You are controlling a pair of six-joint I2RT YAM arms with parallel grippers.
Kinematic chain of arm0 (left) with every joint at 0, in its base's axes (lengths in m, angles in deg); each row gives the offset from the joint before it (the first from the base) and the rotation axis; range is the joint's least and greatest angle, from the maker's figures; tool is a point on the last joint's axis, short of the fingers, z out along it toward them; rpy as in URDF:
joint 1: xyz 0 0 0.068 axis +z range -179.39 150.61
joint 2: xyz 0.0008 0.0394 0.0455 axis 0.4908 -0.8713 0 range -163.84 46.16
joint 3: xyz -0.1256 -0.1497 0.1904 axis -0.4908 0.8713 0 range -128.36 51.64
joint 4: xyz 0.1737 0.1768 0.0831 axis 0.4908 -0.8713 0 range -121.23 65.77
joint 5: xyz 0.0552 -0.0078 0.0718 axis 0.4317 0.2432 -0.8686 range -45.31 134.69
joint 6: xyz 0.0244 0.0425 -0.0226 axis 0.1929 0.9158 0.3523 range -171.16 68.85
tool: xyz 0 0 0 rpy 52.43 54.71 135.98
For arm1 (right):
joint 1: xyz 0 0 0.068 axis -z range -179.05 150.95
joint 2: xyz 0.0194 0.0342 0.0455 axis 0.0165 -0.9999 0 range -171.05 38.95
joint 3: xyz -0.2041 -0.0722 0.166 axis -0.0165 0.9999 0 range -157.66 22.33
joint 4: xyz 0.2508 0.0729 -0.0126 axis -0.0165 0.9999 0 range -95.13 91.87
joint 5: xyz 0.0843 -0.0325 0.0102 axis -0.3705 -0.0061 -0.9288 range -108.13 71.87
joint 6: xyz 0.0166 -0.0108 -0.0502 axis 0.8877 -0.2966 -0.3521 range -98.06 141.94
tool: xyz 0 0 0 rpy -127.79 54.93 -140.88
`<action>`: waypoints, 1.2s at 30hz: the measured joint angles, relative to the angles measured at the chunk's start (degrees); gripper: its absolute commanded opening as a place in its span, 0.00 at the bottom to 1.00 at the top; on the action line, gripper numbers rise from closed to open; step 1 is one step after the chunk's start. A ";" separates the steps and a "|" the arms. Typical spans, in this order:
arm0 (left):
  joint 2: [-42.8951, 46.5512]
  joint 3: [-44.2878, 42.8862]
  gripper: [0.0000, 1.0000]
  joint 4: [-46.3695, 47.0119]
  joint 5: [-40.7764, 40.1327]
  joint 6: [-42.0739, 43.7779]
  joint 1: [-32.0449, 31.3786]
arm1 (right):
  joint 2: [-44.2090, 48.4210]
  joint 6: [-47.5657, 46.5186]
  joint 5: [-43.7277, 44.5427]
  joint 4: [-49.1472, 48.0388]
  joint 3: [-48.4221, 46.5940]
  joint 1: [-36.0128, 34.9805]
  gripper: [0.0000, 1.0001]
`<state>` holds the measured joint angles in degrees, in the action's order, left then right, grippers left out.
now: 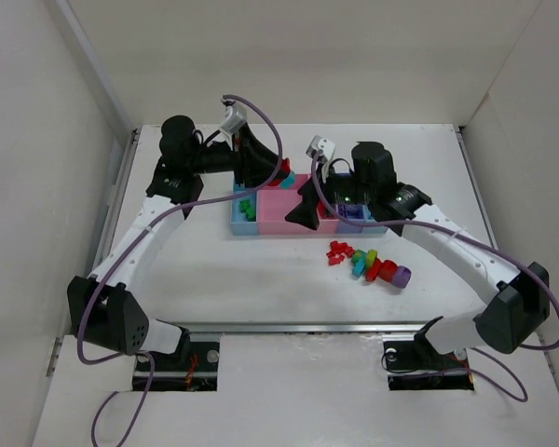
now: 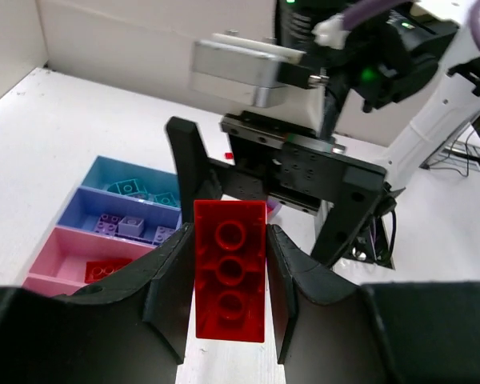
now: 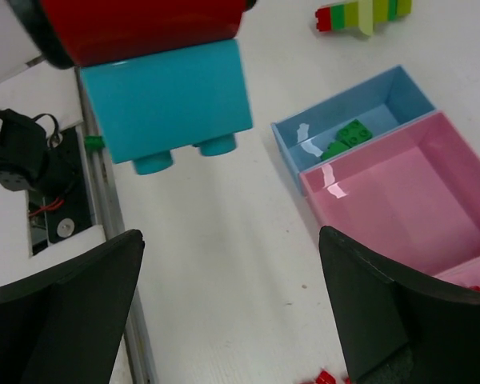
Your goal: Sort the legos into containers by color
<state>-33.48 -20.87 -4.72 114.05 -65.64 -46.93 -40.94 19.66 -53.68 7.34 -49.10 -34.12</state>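
My left gripper is shut on a red lego, its underside toward the camera. In the top view that gripper hangs over the back of the containers. From the right wrist a teal lego shows stuck to the red one. My right gripper is open and holds nothing; it hovers over the pink tray. In the top view it is above the middle trays. Green legos lie in the light blue tray. Loose legos lie on the table in front of the trays.
The left wrist view shows a teal-blue tray, a purple tray with purple bricks and a pink tray with a red brick. The right arm's wrist is close in front of the left gripper. White walls enclose the table.
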 measured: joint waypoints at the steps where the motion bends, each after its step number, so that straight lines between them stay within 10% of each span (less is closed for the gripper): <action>1: 0.66 0.39 0.00 0.13 0.44 0.17 -0.04 | -0.07 0.24 -0.50 -0.11 -0.04 0.00 0.95; 7: 2.43 1.79 0.00 -3.37 1.31 4.57 -0.68 | -0.07 3.10 -6.58 -4.00 -0.11 1.84 0.78; 16: 2.43 2.32 0.00 -7.52 1.11 8.09 -2.38 | -0.07 6.64 -11.52 -8.72 -0.13 2.49 0.78; 28: 2.47 2.40 0.00 -12.07 1.05 11.58 -3.41 | -0.92 8.74 -14.36 -10.36 -0.20 2.56 0.03; 36: 2.58 2.40 0.00 -13.55 -6.47 12.96 -3.98 | 1.29 11.61 -8.61 -11.69 4.50 4.68 0.00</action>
<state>-30.90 -18.47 -18.27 107.58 -52.67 -50.91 -39.66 31.26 -62.29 -4.35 -44.60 -29.45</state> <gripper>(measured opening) 0.330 0.430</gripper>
